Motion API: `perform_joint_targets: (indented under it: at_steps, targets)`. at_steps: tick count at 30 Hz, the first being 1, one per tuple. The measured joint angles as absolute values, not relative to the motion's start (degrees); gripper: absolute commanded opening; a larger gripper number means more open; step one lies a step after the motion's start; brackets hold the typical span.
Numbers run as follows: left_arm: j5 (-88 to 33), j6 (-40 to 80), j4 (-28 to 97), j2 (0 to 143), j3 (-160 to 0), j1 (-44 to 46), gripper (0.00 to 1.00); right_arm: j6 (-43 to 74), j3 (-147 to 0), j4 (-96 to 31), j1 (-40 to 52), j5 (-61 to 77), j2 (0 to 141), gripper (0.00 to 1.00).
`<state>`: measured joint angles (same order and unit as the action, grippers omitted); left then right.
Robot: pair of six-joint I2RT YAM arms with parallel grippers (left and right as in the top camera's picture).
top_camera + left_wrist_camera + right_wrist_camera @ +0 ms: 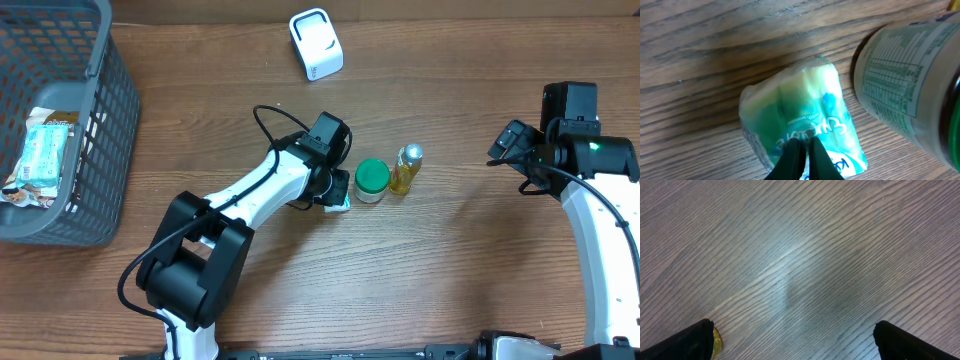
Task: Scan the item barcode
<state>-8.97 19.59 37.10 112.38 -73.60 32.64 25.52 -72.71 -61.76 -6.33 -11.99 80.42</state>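
Left gripper [804, 146]: nearest the wrist camera, at 6 o'clock of its view; the two fingers are pressed together and pinch the film of the packet.
Packet [805, 100]: one, white and green, lying on the table [450, 290] near the middle. From overhead it is almost all covered by the gripper, and only a corner shows.
Jar [371, 180]: one, with a green lid, just beside the packet at 3 o'clock; whether they touch I cannot tell.
Bottle [406, 168]: one, small, with yellow liquid, upright, at 3 o'clock of the jar and close to it.
Scanner [316, 44]: one, white, at 12 o'clock of the table, well apart from the packet.
Basket [100, 120]: one, grey, at 9 o'clock, cut off by the picture edge.
Packs [45, 150]: inside the basket; their number I cannot tell through the wall.
Right gripper [800, 340]: fingers spread wide, holding nothing, over bare wood at 3 o'clock of the table.
Hard to read: the print on the packet is blurred, and no barcode can be made out.
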Motion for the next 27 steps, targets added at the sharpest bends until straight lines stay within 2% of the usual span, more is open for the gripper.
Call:
perform_joint_targets:
  at_steps: [8,18,27]
  targets:
    - [-2.7,19.5,40.1,112.3,-74.3,33.0,0.04,25.5,-72.7,-61.8,-6.3,-12.0,80.4,1.00]
    - [5.5,17.8,51.5,112.3,-79.1,32.9,0.05,25.5,-72.7,-61.8,-6.3,-12.0,80.4,1.00]
    - [2.6,17.6,53.6,112.3,-83.7,32.9,0.17,25.5,-72.7,-61.8,-6.3,-12.0,80.4,1.00]
